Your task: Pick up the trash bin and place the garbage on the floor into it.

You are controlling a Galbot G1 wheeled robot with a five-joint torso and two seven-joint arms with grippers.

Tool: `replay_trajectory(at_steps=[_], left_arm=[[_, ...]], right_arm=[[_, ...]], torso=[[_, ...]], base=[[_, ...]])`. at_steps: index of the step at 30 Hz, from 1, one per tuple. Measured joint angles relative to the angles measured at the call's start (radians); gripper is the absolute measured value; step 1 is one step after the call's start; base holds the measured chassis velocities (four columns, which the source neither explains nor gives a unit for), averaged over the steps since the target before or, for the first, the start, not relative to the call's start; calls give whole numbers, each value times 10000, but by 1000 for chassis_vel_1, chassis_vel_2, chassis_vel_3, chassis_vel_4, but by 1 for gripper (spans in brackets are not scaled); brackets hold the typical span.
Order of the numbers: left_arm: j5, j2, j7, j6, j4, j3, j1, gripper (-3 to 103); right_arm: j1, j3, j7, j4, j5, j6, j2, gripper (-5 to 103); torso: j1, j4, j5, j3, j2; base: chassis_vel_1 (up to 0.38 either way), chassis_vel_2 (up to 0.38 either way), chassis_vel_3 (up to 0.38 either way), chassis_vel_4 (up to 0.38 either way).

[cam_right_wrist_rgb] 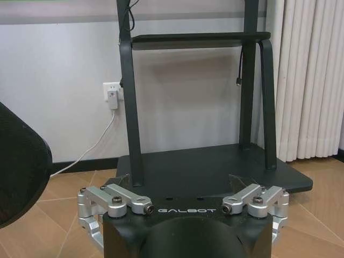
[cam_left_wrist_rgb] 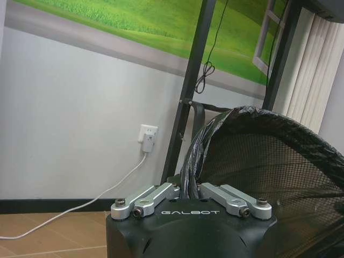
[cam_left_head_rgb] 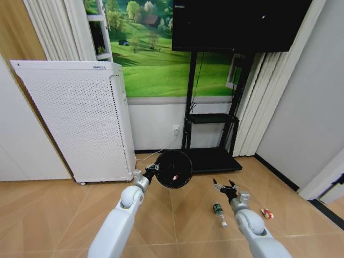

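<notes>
Arms were both stretched forward and low over the tiled floor (cam_left_head_rgb: 64, 199) when you looked down. On the left stood the white perforated appliance (cam_left_head_rgb: 75, 121). Your left gripper (cam_left_head_rgb: 152, 171) was clamped on the rim of the trash bin (cam_left_head_rgb: 173, 169), holding it off the floor and tipped so its mouth faced you; a red-and-white wrapper (cam_left_head_rgb: 174, 177) lay inside. In the left wrist view the fingers (cam_left_wrist_rgb: 161, 194) pinched the liner-covered rim. Your right gripper (cam_left_head_rgb: 226, 186) hovered with its fingers spread apart, gripping nothing, just beyond the green bottle (cam_left_head_rgb: 218, 212) on the floor. Another red-and-white wrapper (cam_left_head_rgb: 267, 213) lay to its right.
</notes>
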Motion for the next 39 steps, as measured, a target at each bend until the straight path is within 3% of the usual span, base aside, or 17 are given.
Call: replay_trajectory(at_steps=[16, 30, 39], left_arm=[[8, 81, 69, -77, -205, -96, 224, 3], [22, 77, 186, -66, -286, -164, 344, 3], [64, 66, 196, -67, -409, -281, 424, 3]], right_arm=[[-233, 216, -351, 373, 22, -384, -140, 100], [-249, 221, -420, 414, 101, -383, -185, 100], [-684, -412, -727, 364, -25, -366, -71, 100]], torso=[[-1, 4, 1, 0, 0], [-1, 1, 2, -1, 0], [0, 0, -2, -1, 0]], base=[[-10, -8, 15, 12], [-184, -163, 172, 168], [-117, -115, 122, 112]])
